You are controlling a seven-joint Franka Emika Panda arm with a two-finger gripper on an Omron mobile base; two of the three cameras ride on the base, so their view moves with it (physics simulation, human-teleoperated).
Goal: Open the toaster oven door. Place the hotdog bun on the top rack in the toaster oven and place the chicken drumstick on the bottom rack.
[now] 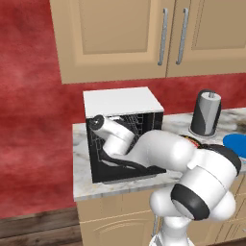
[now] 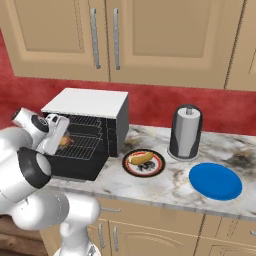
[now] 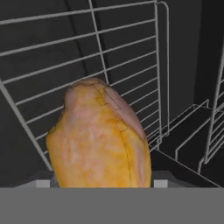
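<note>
The toaster oven (image 2: pixel 85 102) (image 1: pixel 120 101) stands on the counter with its door (image 2: pixel 75 170) folded down flat in front. My arm reaches into the cavity. My gripper (image 2: pixel 63 142) is shut on the golden chicken drumstick (image 3: pixel 98 140) (image 2: pixel 65 141), which sits between the fingertips in the hand view. The drumstick hangs low in the cavity, just over the bottom rack (image 2: pixel 85 147) and below the top rack (image 2: pixel 87 121). Wire bars of a rack (image 3: pixel 65 57) run close behind it. The hotdog bun (image 2: pixel 140 158) lies on a round plate (image 2: pixel 157 167) right of the oven.
A grey-black cylindrical paper towel holder (image 2: pixel 185 132) (image 1: pixel 205 114) stands at the back right of the counter. A blue plate (image 2: pixel 215 181) (image 1: pixel 236 144) lies in front of it. Wall cabinets (image 2: pixel 115 35) hang above. The oven's side walls close in around the hand.
</note>
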